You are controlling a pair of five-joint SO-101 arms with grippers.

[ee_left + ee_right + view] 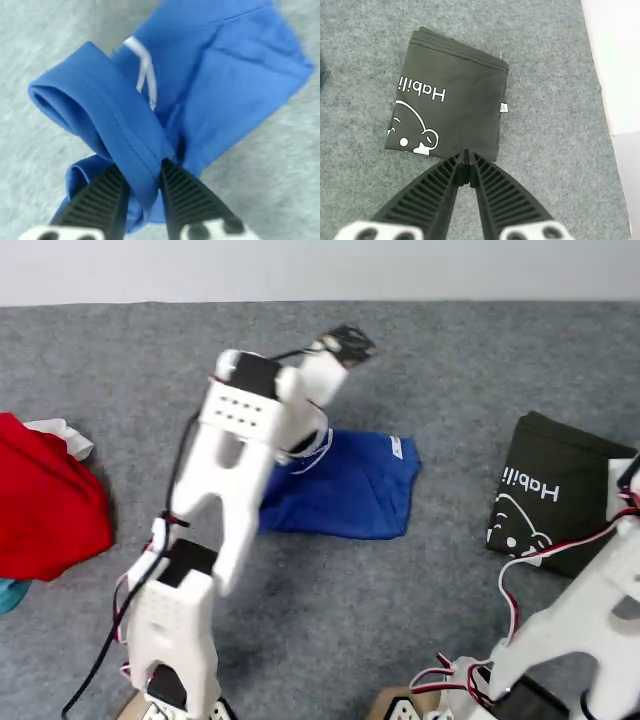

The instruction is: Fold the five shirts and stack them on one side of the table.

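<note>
Shirts lie at 3 spots on the grey table point(480, 360) in the high view. A red shirt point(45, 500) is heaped at the left edge with a white cloth point(60, 435) and a teal scrap point(10, 592) beside it. A blue shirt point(350, 490) lies flat in the middle, and a dark shirt point(545, 490) lies folded at the right. The left arm point(235, 440) leans over the blue shirt's left end and hides that end. The right arm point(580, 620) stands low at the right, next to the dark shirt and well apart from the blue one.

From the left wrist, the left gripper point(145, 172) is clamped on a doubled hem of the blue shirt, which bulges up in a loop between the jaws. The rest of the cloth spreads away from the fingertips across the table.

From the right wrist, the right gripper point(465, 161) has its jaws together on nothing. Its tips hang over the near edge of the dark shirt, whose square fold looks finished.

The coming move probably turns on the blue shirt's long axis, which runs left to right in the high view. The pinched hem is at the left end, so the free body lies to the right of the jaws. Carrying the hem that way would lay it over the body. The left arm is much the nearer of the 2.
</note>
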